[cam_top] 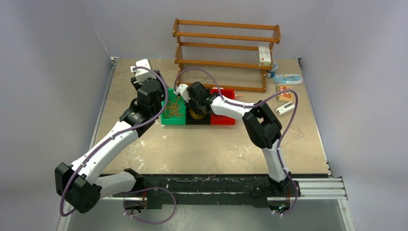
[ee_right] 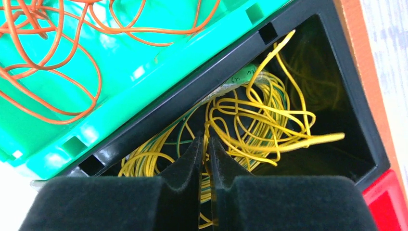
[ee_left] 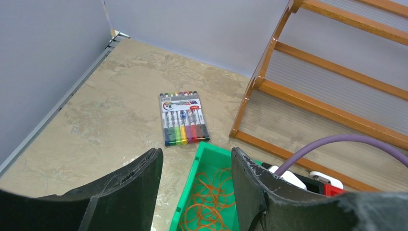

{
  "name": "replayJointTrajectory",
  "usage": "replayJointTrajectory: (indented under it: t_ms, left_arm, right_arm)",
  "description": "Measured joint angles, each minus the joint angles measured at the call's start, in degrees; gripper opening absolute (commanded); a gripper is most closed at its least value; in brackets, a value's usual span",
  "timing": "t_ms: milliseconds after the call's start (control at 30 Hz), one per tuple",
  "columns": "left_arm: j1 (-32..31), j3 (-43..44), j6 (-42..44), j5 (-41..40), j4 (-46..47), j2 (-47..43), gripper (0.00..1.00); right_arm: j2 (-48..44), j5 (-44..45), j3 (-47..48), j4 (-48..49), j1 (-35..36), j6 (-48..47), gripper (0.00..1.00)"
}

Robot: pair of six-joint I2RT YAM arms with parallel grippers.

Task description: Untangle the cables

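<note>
Three bins are seen from the overhead camera in a row at mid-table, touching side to side: a green bin (cam_top: 173, 122) on the left, a black bin (ee_right: 356, 120) in the middle and a red bin (cam_top: 223, 120) on the right, with a wooden rack (cam_top: 226, 36) just behind them. Their contents are barely resolved from above and are shown properly only by the wrist cameras. The orange cables (ee_left: 209, 204) are seen from the left wrist as loose loops on the floor of the green bin. The left gripper (ee_left: 196, 155) is held above that bin's left rim, its fingers about half open with nothing between them. A marker pack (ee_left: 183, 118) lying flat on the table (cam_top: 192, 149) beyond the green bin, toward the far left corner, is given by this view alone; from above it cannot be made out. The yellow cables (ee_right: 260, 120) are shown by the right wrist camera, heaped in the black bin with a few green strands mixed in. The right gripper (ee_right: 204, 142) is lowered into that heap, close to the wall shared with the green bin, its jaws drawn almost together on a few yellow strands caught in the slit between them. Bare table is left open on the near side of the bins as far as the arm bases, and in a strip between the green bin and the left wall; on the far side the room is closed off by the rack
</note>
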Motion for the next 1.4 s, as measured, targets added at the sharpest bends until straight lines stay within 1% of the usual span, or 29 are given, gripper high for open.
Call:
replayJointTrajectory:
  t_ms: [200, 333, 500, 700, 833, 967, 1100, 1167, 1267, 1400]
  left_arm:
    - [0.00, -0.11, 0.00, 0.24, 0.04, 0.00, 0.54]
    - [0.00, -0.11, 0.00, 0.46, 0.02, 0.00, 0.54]
    - [0.00, -0.15, 0.00, 0.50, 0.04, 0.00, 0.54]
    - [0.00, -0.24, 0.00, 0.72, 0.07, -0.11, 0.54]
    - [0.00, -0.24, -0.02, 1.53, 0.22, -0.13, 0.54]
    - [0.00, -0.24, -0.07, 3.13, 0.22, 0.00, 0.54]
    - [0.00, -0.24, -0.11, 5.07, 0.17, 1.01, 0.54]
    - [0.00, -0.24, -0.17, 6.21, 0.15, 1.73, 0.54]
    - [0.00, -0.22, -0.20, 7.63, 0.04, 2.58, 0.54]
    - [0.00, -0.22, -0.15, 8.39, -0.02, 2.82, 0.54]
  right_arm:
    - [0.28, 0.00, 0.00, 0.52, -0.20, 0.90, 0.15]
    - [-0.98, 0.04, -1.20, 1.75, -0.42, 1.46, 0.29]
    - [-7.28, -0.44, -4.07, 2.56, -0.68, 1.77, 0.47]
    - [-16.20, -1.01, -6.95, 3.89, -0.74, 1.79, 0.52]
    - [-20.76, -1.95, -10.93, 5.68, -1.36, 3.10, 0.52]
    - [-24.61, -7.39, -14.56, 8.83, -5.09, 7.54, 0.51]
    - [-28.37, -12.24, -17.59, 14.05, -10.84, 14.12, 0.38]
    - [-28.61, -13.70, -17.44, 16.48, -12.66, 16.35, 0.32]
    - [-26.56, -16.96, -15.19, 18.40, -12.98, 18.80, 0.27]
    - [-20.65, -19.89, -11.45, 20.59, -12.15, 20.09, 0.27]
